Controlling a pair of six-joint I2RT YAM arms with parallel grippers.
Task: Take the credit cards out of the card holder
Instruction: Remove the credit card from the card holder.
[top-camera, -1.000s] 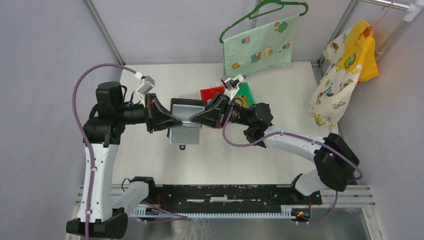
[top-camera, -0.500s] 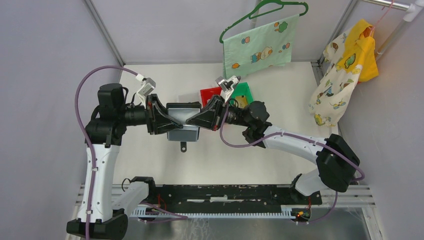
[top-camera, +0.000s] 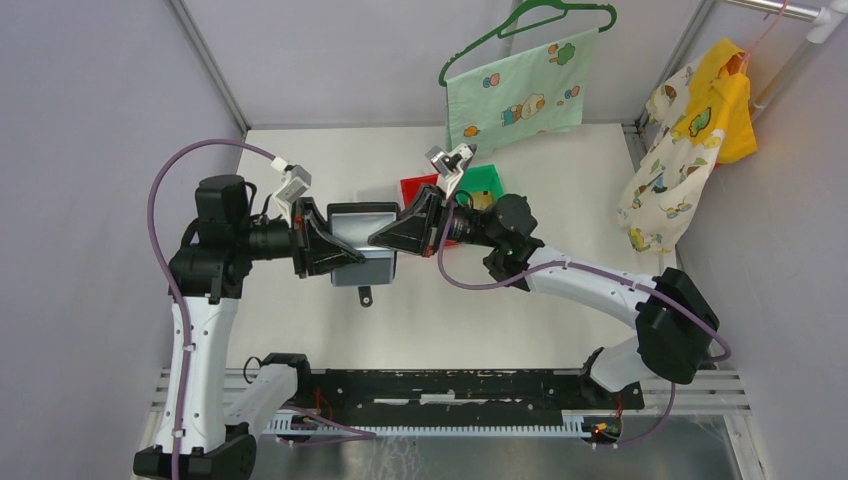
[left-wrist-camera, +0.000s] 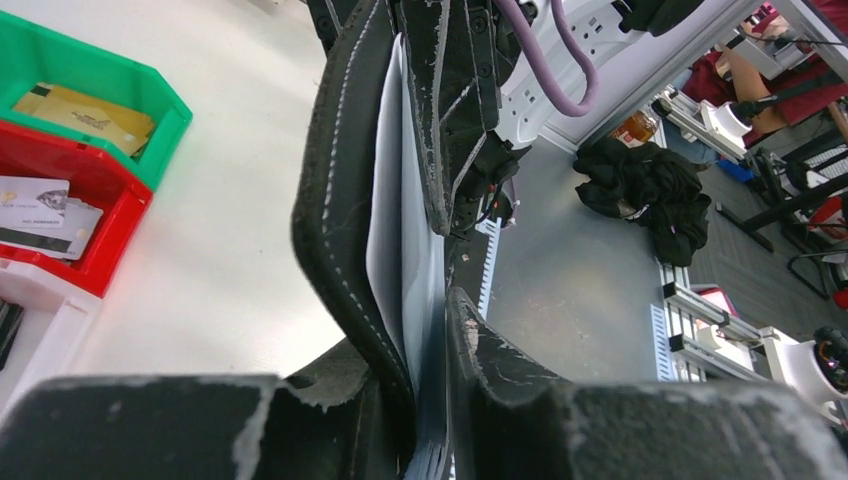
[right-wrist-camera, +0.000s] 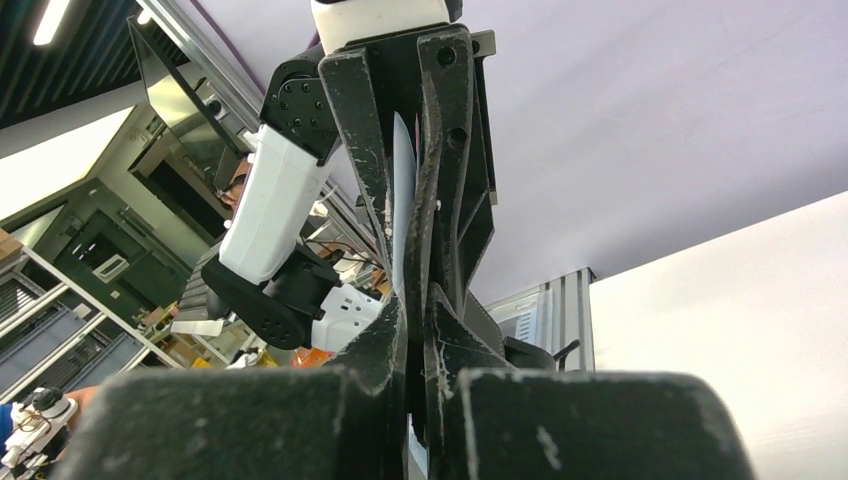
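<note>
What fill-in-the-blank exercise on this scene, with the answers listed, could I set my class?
The right gripper clamps the ____ card holder. The tan-gold card lies in the ____. The whitish cards lie in the ____.
Missing words: black; green bin; red bin.

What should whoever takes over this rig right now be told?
Left gripper: slightly open, closing on the left edge of the card holder, which is held up between the arms.
Right gripper: shut on the holder's opposite edge.
Whitish plastic sleeves sit between the holder's covers.
Done, apparently: tan-gold cards lie in the green bin, whitish cards in the red bin.
Left: pull out any cards that remain. Whether any are inside cannot be seen.
</note>
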